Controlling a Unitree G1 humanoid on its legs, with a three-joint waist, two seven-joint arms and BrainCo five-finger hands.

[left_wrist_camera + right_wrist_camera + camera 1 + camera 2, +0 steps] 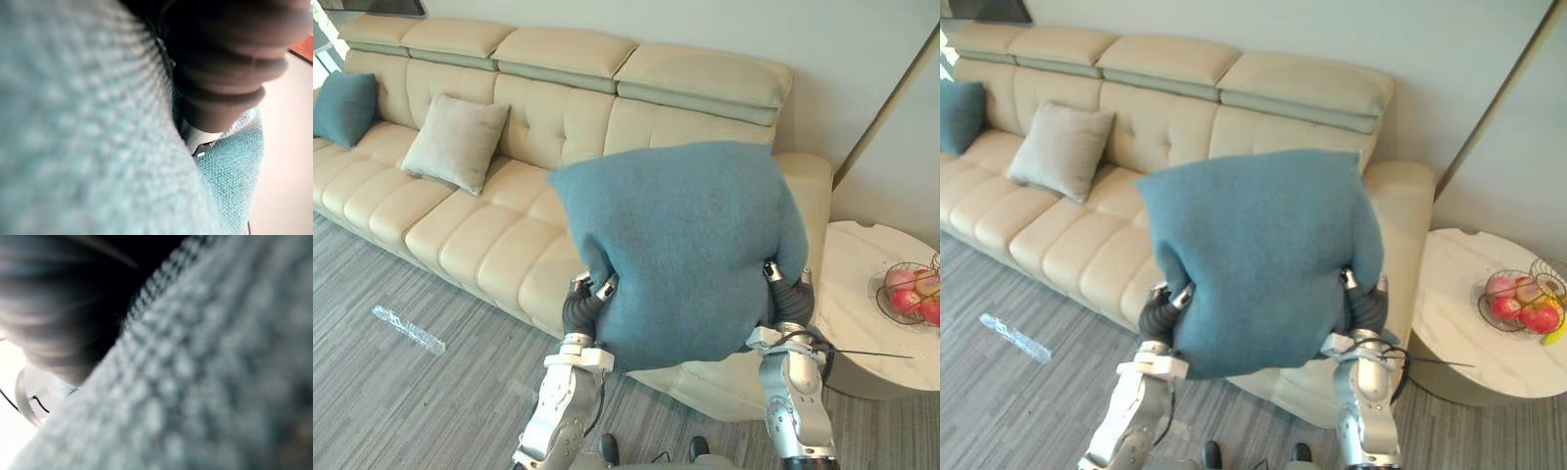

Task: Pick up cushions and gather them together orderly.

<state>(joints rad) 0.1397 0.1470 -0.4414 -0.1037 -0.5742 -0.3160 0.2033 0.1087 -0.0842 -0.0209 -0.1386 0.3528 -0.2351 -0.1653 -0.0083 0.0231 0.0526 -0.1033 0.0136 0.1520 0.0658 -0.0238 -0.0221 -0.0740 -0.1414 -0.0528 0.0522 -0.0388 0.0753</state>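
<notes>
Large teal cushion (685, 245) raised before right end of sofa (460, 235), flanked by left hand (582, 304) and right hand (791, 299) (both grasp it), beige cushion (456, 142) leant against sofa back

Silver-grey arms (790, 401) carry dark ribbed wrist covers (579, 311).

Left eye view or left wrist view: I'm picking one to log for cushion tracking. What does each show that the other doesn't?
Left eye view's own: the beige sofa, a grey cushion and a second teal cushion on it, the round table with a wire fruit basket. Left wrist view's own: the weave of the big teal cushion up close, pressed against the ribbed cover of the left hand. Shared: that cushion and the left hand at its edge.
</notes>
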